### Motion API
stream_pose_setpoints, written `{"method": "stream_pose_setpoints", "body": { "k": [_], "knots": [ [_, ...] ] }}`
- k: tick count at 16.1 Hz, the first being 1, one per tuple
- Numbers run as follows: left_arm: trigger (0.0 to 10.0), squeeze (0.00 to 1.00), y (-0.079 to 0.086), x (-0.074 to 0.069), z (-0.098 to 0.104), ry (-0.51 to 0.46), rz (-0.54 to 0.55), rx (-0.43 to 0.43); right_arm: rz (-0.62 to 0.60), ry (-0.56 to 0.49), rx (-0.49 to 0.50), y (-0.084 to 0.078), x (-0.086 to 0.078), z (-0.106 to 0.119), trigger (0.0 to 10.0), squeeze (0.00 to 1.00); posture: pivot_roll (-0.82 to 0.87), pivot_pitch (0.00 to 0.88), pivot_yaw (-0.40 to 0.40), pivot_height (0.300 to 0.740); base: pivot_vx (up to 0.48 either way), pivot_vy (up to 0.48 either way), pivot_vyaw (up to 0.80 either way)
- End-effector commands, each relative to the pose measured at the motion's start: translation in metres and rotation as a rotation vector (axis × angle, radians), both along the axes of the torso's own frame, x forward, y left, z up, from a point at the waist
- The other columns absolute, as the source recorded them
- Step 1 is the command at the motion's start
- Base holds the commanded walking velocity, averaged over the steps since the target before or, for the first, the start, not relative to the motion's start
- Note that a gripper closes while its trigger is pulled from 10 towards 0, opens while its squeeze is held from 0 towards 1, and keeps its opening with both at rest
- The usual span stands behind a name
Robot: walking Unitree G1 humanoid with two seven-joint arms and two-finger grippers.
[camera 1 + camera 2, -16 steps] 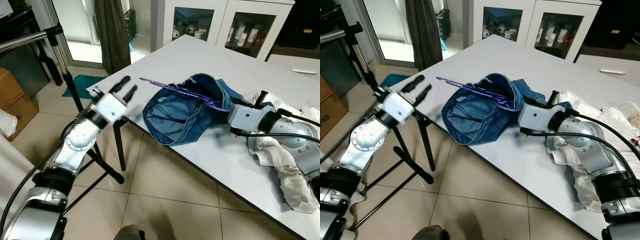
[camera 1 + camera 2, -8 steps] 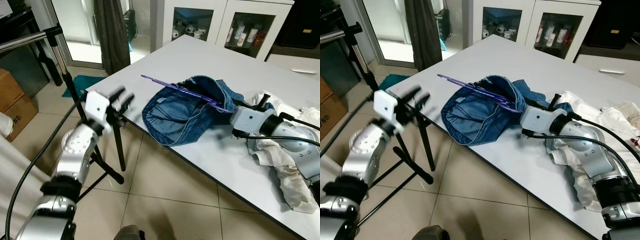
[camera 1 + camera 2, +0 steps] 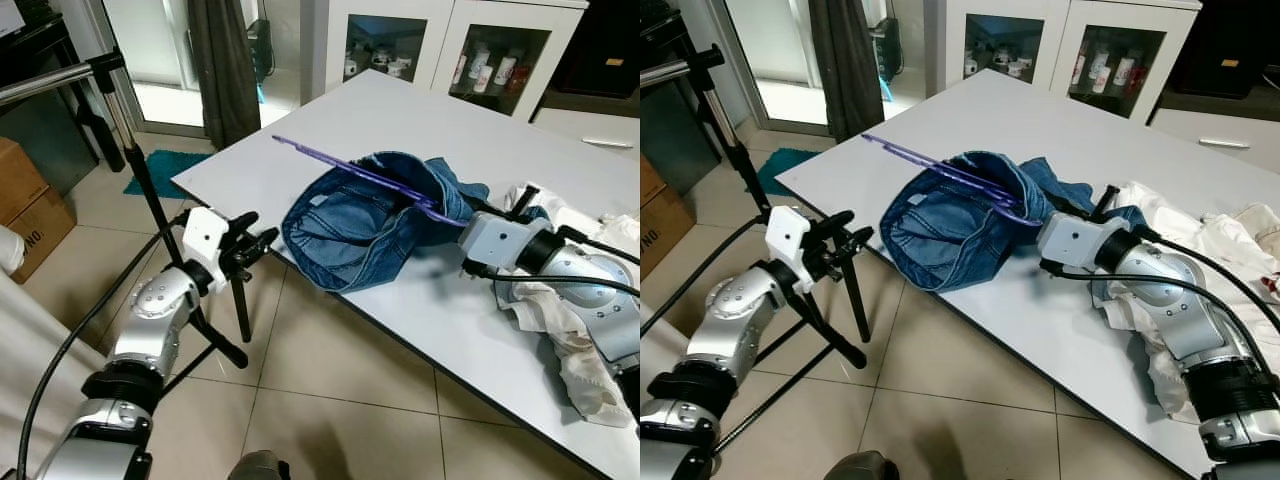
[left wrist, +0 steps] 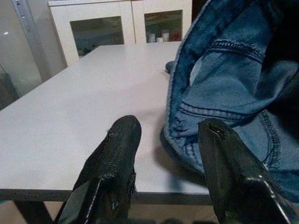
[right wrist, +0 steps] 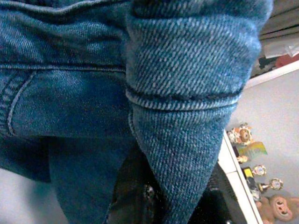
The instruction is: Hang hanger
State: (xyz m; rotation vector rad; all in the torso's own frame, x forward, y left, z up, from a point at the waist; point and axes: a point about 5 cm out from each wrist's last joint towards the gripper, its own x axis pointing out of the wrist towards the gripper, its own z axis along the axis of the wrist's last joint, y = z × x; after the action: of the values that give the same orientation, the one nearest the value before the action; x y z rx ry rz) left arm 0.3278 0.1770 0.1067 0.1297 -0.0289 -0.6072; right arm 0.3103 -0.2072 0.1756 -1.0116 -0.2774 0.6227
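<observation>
A purple hanger [image 3: 340, 168] runs through a blue denim garment [image 3: 350, 225] lying near the white table's [image 3: 400, 110] front edge. The hanger's free end sticks up and out to the left, above the tabletop. My right gripper [image 3: 455, 222] is buried in the denim folds at the hanger's other end and is shut on it; in the right wrist view denim [image 5: 140, 93] covers the fingers. My left gripper [image 3: 258, 240] is open and holds nothing. It sits just off the table's front-left edge, with its fingers [image 4: 119, 149] pointing at the denim [image 4: 224, 93].
A metal clothes rack rail [image 3: 60, 80] on a black tripod stand [image 3: 240, 310] stands left of the table. White cloths [image 3: 570, 340] lie under my right arm. A glass-door cabinet [image 3: 440, 45] is behind, and a cardboard box [image 3: 20, 200] at far left.
My left arm has dropped from table-top height to just below the table's edge. The hanger's free end has risen and swung slightly left with the denim.
</observation>
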Motion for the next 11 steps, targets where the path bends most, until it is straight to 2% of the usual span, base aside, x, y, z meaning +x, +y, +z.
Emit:
{"method": "stream_pose_setpoints", "body": {
  "k": [1,5,8,10,11],
  "knots": [
    [10.0,0.00,-0.003,0.000,-0.001,0.016,-0.024,-0.016,0.017,-0.054,0.028,0.002,-0.002,0.011,0.0,0.00,0.19,0.000,-0.001,0.740,0.000,0.000,0.00],
    [10.0,0.00,-0.012,0.003,-0.010,0.094,-0.049,-0.013,0.042,-0.084,0.060,0.005,-0.004,0.016,0.0,0.00,0.18,0.000,0.003,0.740,0.000,0.000,0.00],
    [10.0,0.00,-0.014,0.006,-0.023,0.195,-0.018,0.055,0.059,-0.112,0.093,0.003,-0.011,0.021,0.0,0.00,0.18,0.000,0.007,0.740,0.000,0.000,0.00],
    [10.0,0.00,-0.012,0.009,-0.023,0.200,0.003,0.058,0.070,-0.119,0.110,0.003,-0.013,0.021,0.0,0.00,0.18,0.000,0.012,0.740,0.000,0.000,0.00],
    [9.6,0.00,-0.012,0.010,-0.021,0.188,0.007,0.046,0.072,-0.121,0.115,0.002,-0.014,0.021,0.0,0.00,0.18,0.000,0.012,0.740,0.000,0.000,0.00]
  ]
}}
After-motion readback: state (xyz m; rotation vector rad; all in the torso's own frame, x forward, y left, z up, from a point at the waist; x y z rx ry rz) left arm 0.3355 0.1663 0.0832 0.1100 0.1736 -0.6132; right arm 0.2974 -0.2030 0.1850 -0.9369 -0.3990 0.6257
